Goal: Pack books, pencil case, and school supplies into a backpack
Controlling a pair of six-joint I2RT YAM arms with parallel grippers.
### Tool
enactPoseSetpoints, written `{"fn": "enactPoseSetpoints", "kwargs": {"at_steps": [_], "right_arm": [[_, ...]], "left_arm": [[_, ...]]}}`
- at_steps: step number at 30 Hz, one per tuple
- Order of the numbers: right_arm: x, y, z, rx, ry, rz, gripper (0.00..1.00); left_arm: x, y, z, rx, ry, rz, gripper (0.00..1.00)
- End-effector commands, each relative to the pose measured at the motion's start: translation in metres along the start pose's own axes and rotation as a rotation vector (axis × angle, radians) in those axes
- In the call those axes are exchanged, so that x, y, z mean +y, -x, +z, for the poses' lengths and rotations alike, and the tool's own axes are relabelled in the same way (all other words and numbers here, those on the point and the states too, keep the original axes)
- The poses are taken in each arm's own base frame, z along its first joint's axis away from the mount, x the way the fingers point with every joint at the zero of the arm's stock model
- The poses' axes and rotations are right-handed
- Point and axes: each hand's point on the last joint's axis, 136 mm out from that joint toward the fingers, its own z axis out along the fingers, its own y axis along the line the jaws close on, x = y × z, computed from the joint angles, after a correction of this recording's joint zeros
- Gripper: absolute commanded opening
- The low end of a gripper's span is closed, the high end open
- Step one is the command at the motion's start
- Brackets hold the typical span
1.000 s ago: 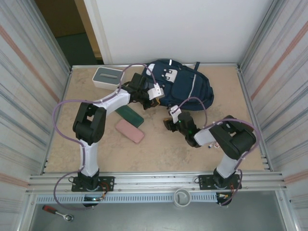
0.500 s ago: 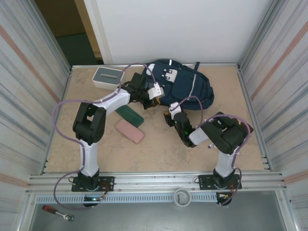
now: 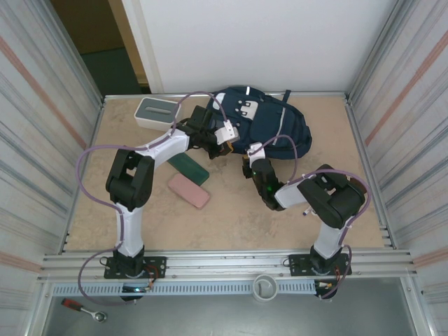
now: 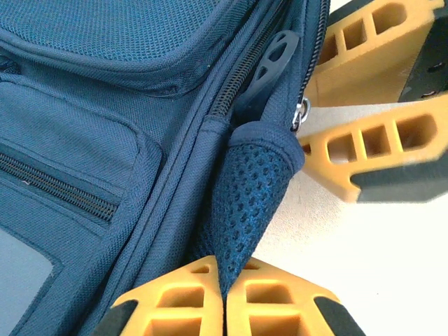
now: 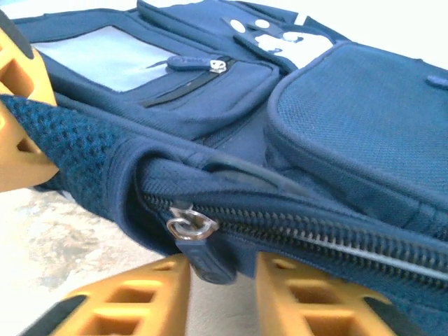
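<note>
The backpack (image 3: pixel 269 126) lies at the far middle of the bench (image 3: pixel 231 217), its zip (image 5: pixel 336 234) shut where I can see it. My left hand (image 4: pixel 224 302) is clenched on the mesh flap (image 4: pixel 248 189), I judge to hold the seam taut. My right hand (image 5: pixel 220 280) straddles the zip pull (image 5: pixel 199 252); whether it pinches it, I cannot tell. No readable writing.

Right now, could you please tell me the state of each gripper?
Left gripper: closed on the dark mesh strap of the navy-blue fabric backpack.
Right gripper: open, jaws flanking the backpack's dark zipper pull, not pinching it.
</note>
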Motion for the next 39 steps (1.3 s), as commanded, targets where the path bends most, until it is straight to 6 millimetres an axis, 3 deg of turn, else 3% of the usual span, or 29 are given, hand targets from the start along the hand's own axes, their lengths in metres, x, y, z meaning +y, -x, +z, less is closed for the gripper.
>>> {"fn": "enactPoseSetpoints", "kwargs": {"at_steps": [1, 7, 12, 15, 17, 18, 21, 24, 31, 33, 37, 39], "right_arm": [[-0.011, 0.025, -0.006, -0.039, -0.072, 0.054, 0.16], [-0.032, -0.008, -0.021, 0.089, -0.082, 0.078, 0.0], [-0.044, -0.034, -0.033, 0.201, -0.023, 0.117, 0.0], [-0.04, -0.042, -0.037, 0.244, 0.066, 0.137, 0.0], [-0.026, -0.038, -0.04, 0.238, 0.134, 0.118, 0.0], [-0.021, -0.035, -0.04, 0.225, 0.147, 0.099, 0.05], [-0.011, -0.023, -0.036, 0.184, 0.123, 0.044, 0.33], [-0.004, -0.013, -0.027, 0.144, 0.076, 0.017, 0.43], [0.01, 0.005, 0.002, 0.078, -0.012, -0.022, 0.46], [0.004, 0.009, 0.008, 0.066, -0.074, -0.014, 0.45], [-0.005, 0.018, 0.011, 0.047, -0.147, 0.006, 0.4], [-0.008, 0.019, 0.01, 0.044, -0.169, 0.003, 0.28]], "left_arm": [[-0.004, 0.037, -0.017, -0.088, -0.012, 0.055, 0.02], [0.001, 0.027, -0.016, -0.04, 0.021, 0.078, 0.02], [0.001, 0.02, -0.014, -0.018, 0.027, 0.089, 0.02], [0.001, 0.02, -0.014, -0.021, 0.028, 0.087, 0.02], [-0.001, 0.023, -0.015, -0.032, 0.019, 0.081, 0.02], [-0.002, 0.025, -0.016, -0.038, 0.014, 0.077, 0.01], [-0.005, 0.031, -0.017, -0.053, -0.001, 0.071, 0.01], [-0.007, 0.034, -0.018, -0.06, -0.007, 0.069, 0.01], [-0.011, 0.037, -0.017, -0.063, -0.017, 0.071, 0.01], [-0.012, 0.038, -0.017, -0.062, -0.019, 0.073, 0.01], [-0.014, 0.039, -0.017, -0.062, -0.022, 0.073, 0.01], [-0.014, 0.038, -0.017, -0.06, -0.022, 0.074, 0.01]]}}
